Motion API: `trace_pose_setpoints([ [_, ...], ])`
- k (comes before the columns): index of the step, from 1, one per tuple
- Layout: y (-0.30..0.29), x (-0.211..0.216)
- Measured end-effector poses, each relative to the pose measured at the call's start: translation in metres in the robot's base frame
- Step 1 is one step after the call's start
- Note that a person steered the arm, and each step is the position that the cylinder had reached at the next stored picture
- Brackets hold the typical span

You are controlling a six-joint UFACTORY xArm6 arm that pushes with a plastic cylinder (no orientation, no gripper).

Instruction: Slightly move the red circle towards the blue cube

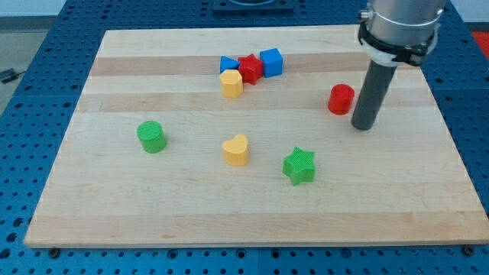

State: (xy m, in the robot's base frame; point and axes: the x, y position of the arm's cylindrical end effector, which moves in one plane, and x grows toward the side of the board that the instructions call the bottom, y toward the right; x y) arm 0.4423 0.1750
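The red circle (341, 99) is a short red cylinder on the board's right part. The blue cube (271, 61) stands near the view's top centre, up and to the left of the red circle. My tip (364, 126) rests on the board just right of and slightly below the red circle, a small gap apart from it. The dark rod rises from the tip to the arm's grey body at the view's top right.
A red star (250, 68), a second blue block (228, 64) and a yellow hexagon (231, 83) cluster left of the blue cube. A green cylinder (151, 137), a yellow heart (236, 150) and a green star (299, 166) lie lower on the wooden board (114, 198).
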Motion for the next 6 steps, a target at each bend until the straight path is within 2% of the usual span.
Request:
trace_pose_setpoints([
  [1,0.051,-0.018],
  [2,0.045,-0.025],
  [4,-0.029,-0.031],
  [5,-0.025,-0.035],
  [6,0.032,-0.073],
])
